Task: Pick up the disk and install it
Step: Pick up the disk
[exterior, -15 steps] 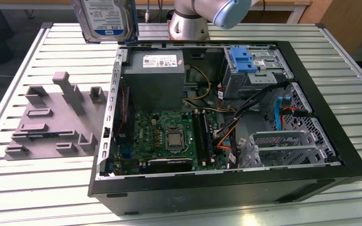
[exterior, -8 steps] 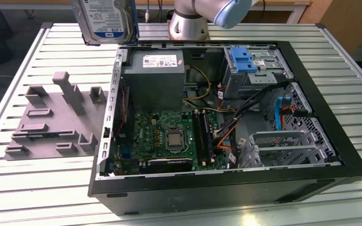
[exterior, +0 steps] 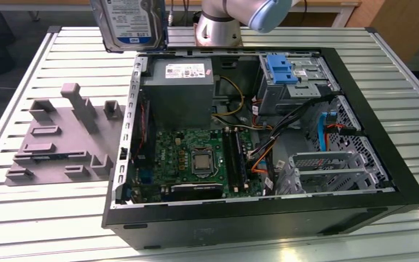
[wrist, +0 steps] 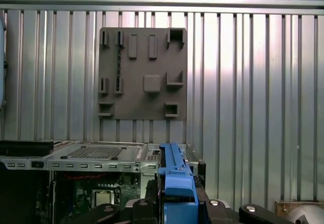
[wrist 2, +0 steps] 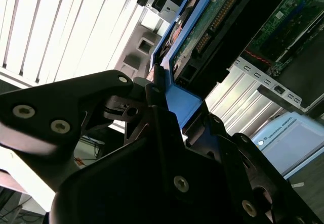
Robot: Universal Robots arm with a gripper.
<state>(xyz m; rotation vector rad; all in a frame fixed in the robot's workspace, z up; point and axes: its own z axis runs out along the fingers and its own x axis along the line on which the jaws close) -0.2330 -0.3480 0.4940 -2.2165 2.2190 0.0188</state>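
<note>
The disk (exterior: pixel 131 22), silver-grey with a white-and-blue label, hangs upright in the air at the top of the exterior view, over the table behind the computer case's far corner on that view's left. In the second wrist view my gripper (wrist 2: pixel 169 100) is shut on the disk's blue side rail (wrist 2: pixel 185 100), and the drive's green circuit-board underside (wrist 2: pixel 212 19) shows beyond it. In the first wrist view the blue rail (wrist: pixel 174 176) stands between my gripper's black fingers (wrist: pixel 147 208).
An open computer case (exterior: pixel 384 164) lies on the slatted metal table (exterior: pixel 71 218). Inside it are a motherboard (exterior: pixel 195 158), a grey power supply box (exterior: pixel 177 90) and a blue bracket (exterior: pixel 279 68) in the drive bay. A grey fixture plate (exterior: pixel 57 136) lies beside the case.
</note>
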